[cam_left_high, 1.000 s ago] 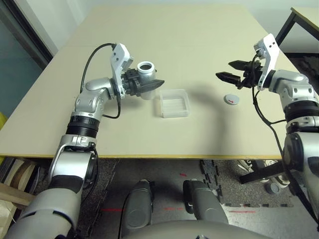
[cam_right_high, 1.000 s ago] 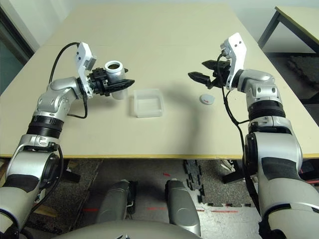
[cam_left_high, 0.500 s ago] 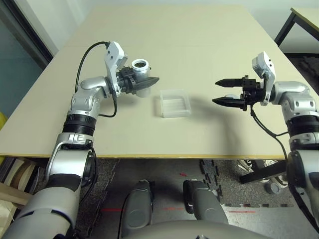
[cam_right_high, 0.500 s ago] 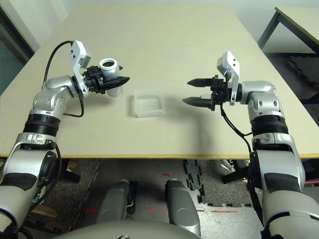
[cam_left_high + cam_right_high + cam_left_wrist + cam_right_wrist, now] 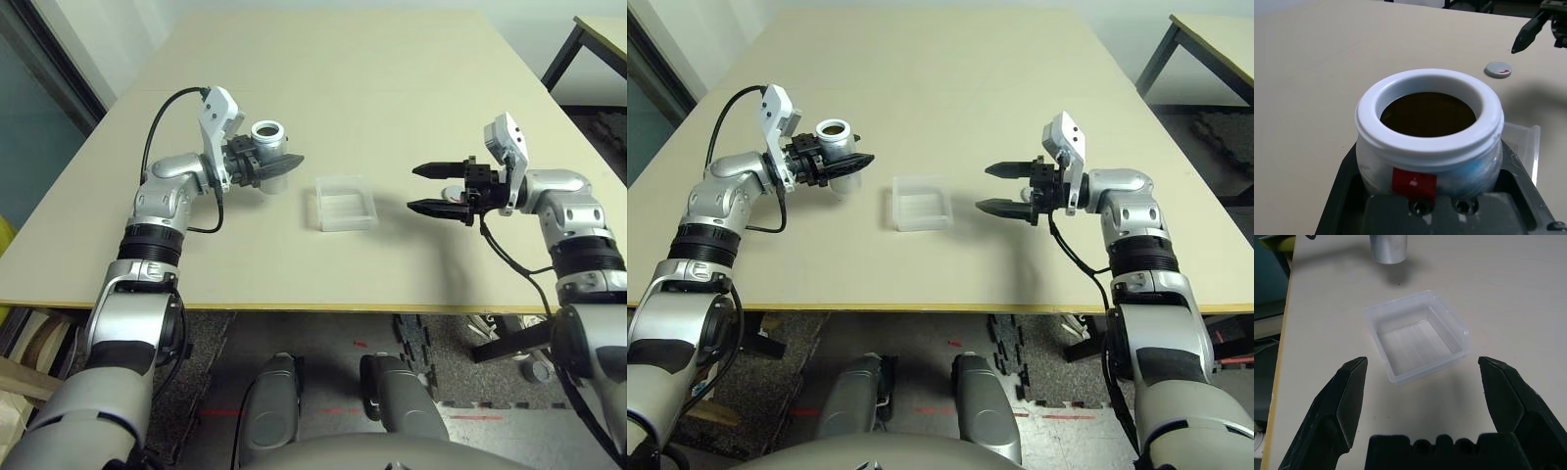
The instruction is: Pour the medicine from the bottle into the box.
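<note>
Bottle (image 5: 271, 147): upright, uncapped, left of the box; tilting early, we'd spill medicine on the worktop (image 5: 294, 269).
Label (image 5: 1413, 181): red, white apple-like mark, no readable words.
Left claw (image 5: 866, 147): clamped round the bottle.
Box (image 5: 1422, 374): bumping could slide it.
Right claw (image 5: 985, 188): wide apart, empty.

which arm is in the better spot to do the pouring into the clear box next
The left, most likely: its gripper already grips the uncapped bottle, held upright a little to the left of the box. The right gripper stands open and holds nothing.
</note>
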Motion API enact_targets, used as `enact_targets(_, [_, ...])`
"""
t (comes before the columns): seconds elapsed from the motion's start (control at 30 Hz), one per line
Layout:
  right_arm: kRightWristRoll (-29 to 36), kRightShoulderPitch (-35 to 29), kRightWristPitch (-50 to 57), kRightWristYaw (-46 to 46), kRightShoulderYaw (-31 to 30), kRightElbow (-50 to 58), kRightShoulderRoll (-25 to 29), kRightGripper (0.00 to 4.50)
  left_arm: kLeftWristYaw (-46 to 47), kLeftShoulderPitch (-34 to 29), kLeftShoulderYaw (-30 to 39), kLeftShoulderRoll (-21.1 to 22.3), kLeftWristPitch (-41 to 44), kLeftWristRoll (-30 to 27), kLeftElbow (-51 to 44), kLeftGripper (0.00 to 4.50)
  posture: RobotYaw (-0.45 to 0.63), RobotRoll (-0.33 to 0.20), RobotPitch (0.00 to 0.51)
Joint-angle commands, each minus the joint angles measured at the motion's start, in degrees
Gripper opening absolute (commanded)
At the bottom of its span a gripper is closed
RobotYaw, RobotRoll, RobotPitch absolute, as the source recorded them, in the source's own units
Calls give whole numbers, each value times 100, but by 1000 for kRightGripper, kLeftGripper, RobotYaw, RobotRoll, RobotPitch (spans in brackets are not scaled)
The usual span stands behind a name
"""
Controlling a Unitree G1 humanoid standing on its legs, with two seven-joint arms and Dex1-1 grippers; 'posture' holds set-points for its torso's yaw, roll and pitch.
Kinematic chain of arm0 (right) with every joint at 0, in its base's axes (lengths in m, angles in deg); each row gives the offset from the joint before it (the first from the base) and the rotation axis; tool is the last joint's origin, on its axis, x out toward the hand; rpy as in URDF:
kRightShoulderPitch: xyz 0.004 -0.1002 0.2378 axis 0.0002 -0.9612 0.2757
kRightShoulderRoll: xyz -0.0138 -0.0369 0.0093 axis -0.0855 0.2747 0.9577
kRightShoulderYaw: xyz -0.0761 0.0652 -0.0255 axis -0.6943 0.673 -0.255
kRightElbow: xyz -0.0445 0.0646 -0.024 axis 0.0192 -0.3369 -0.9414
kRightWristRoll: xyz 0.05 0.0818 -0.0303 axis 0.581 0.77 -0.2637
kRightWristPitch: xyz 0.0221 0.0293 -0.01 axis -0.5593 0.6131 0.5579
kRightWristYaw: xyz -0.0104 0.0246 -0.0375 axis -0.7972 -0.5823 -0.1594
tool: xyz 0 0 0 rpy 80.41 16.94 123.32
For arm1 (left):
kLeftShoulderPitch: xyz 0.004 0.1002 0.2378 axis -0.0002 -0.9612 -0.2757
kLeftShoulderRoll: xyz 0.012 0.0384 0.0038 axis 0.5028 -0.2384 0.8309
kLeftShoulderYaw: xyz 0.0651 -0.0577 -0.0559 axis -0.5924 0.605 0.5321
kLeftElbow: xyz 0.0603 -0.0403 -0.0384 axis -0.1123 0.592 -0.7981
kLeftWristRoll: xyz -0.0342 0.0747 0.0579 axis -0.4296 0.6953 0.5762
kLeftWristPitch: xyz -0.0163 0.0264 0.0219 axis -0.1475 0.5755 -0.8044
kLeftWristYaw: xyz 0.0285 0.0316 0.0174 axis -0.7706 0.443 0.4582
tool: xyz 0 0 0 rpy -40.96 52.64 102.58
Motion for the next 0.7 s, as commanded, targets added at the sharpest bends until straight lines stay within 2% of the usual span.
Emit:
enact_targets(0.03, [73,-71,-22,36,-58,151,-31,4500,217,159,-36,20,-349,313,305,2716,-30,0,93])
enact_targets(0.17, [68,-79,-22,72,-62,183,-54,4500,355,294,-74,-52,-465,460,495,2716,-36,0,92])
enact_targets(0.3, [76,-102,9,118,-53,225,-61,4500,1104,660,-668,33,-1229,1541,905,2716,-40,0,93])
enact_targets(0.4, [74,-129,10,159,-55,257,-77,4500,1379,901,-952,-47,-1544,1990,1076,2716,-45,0,92])
enact_targets(0.6, [82,-150,8,259,-44,264,-110,4500,2443,1441,-1743,-35,-2500,3293,1607,2716,-52,0,90])
enact_targets(0.7, [80,-159,-10,298,-39,242,-119,4500,3220,1739,-2517,32,-3292,4411,1670,2716,-53,0,87])
